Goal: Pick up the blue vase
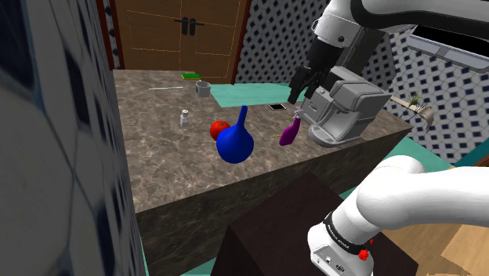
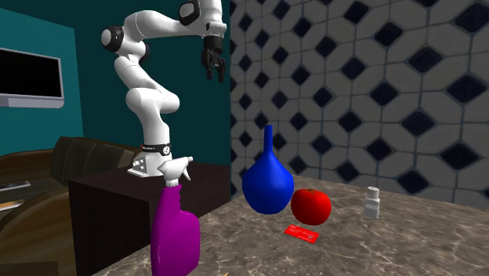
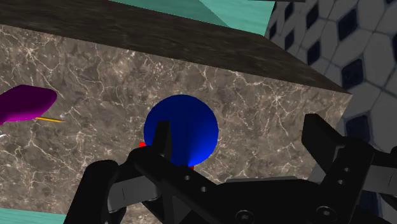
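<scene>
Black jaws of the gripper point(image 3: 245, 149) stand wide apart with nothing between them, high over the marbled brown counter point(image 1: 157, 168). Below them the blue vase point(image 3: 184, 130) stands upright mid-counter, with a red apple point(image 1: 219, 128) just beside it on its far side. A purple spray bottle point(image 1: 290, 132) sits to the shoulder view's right, and a small white shaker point(image 1: 185, 118) lies farther back on the left.
</scene>
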{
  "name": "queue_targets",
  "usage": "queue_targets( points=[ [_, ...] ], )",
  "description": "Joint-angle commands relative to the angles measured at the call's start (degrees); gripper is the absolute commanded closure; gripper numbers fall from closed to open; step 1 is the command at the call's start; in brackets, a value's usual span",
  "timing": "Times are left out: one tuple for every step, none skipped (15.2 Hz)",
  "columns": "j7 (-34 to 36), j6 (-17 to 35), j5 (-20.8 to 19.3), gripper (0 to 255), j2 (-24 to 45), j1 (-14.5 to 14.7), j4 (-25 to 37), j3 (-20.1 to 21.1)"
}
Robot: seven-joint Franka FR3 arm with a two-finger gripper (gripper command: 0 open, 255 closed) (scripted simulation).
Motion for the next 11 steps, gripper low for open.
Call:
queue_targets(
  points=[
    [0.00,0.00,0.00,0,0.00,0.00,0.00,0.00],
    [-0.44,2.02,-0.20,0,1.68,-0.12,-0.21,-0.17],
    [-0.87,4.03,-0.40,0,3.42,-0.24,-0.33,-0.33],
    [-1.29,6.01,-0.59,0,5.23,-0.35,-0.36,-0.50],
    [-1.70,7.97,-0.77,0,7.09,-0.46,-0.30,-0.67],
    [-2.10,9.89,-0.94,0,9.00,-0.58,-0.16,-0.83],
    [-2.48,11.77,-1.10,0,10.97,-0.68,0.06,-0.99],
    [-2.87,13.61,-1.26,0,12.97,-0.78,0.38,-1.14],
    [-3.24,15.40,-1.40,0,15.02,-0.88,0.78,-1.29],
    [-3.61,17.15,-1.54,0,17.10,-0.98,1.26,-1.43],
    [-3.96,18.84,-1.68,0,19.21,-1.06,1.83,-1.59]
  ],
)
